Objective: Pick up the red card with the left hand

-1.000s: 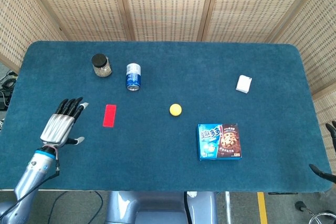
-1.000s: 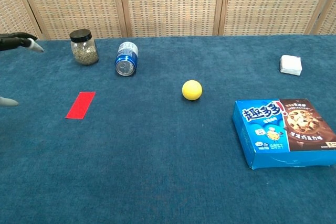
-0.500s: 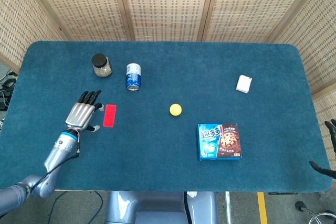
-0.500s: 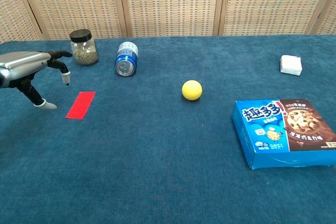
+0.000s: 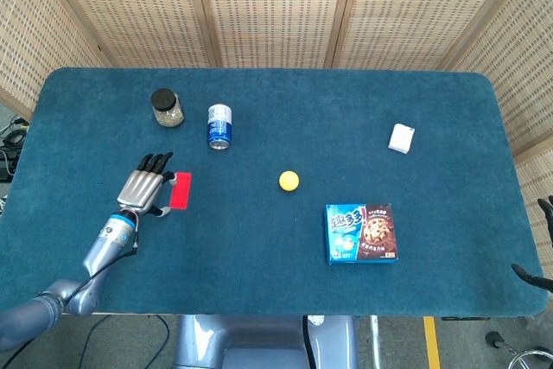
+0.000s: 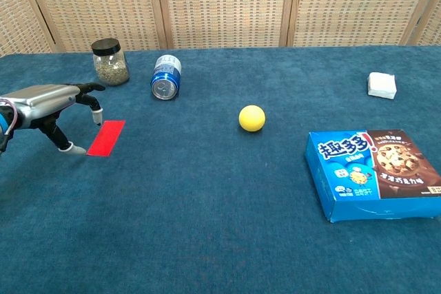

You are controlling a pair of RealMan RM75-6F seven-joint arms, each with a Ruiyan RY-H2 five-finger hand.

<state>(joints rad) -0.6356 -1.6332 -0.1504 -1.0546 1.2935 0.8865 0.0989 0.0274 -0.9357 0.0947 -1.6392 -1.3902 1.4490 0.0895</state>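
The red card [image 5: 180,190] [image 6: 107,138] lies flat on the blue cloth at the left of the table. My left hand [image 5: 149,183] [image 6: 52,101] hovers just to its left, palm down, fingers spread and holding nothing. In the chest view the thumb tip sits by the card's near left corner and a fingertip [image 6: 98,120] hangs just off its far end; I cannot tell whether they touch it. Of my right hand [image 5: 534,278] only dark finger parts show, at the right edge of the head view, one finger over the table's edge.
Behind the card stand a dark-lidded jar [image 5: 167,107] [image 6: 110,62] and a blue can [image 5: 219,126] [image 6: 165,77] on its side. A yellow ball [image 5: 289,181] [image 6: 252,118], a blue cookie box [image 5: 361,232] [image 6: 375,173] and a small white box [image 5: 401,137] [image 6: 382,85] lie to the right.
My left hand has moved right across the cloth, from well left of the card to right beside its left edge. The card and the other objects have not moved.
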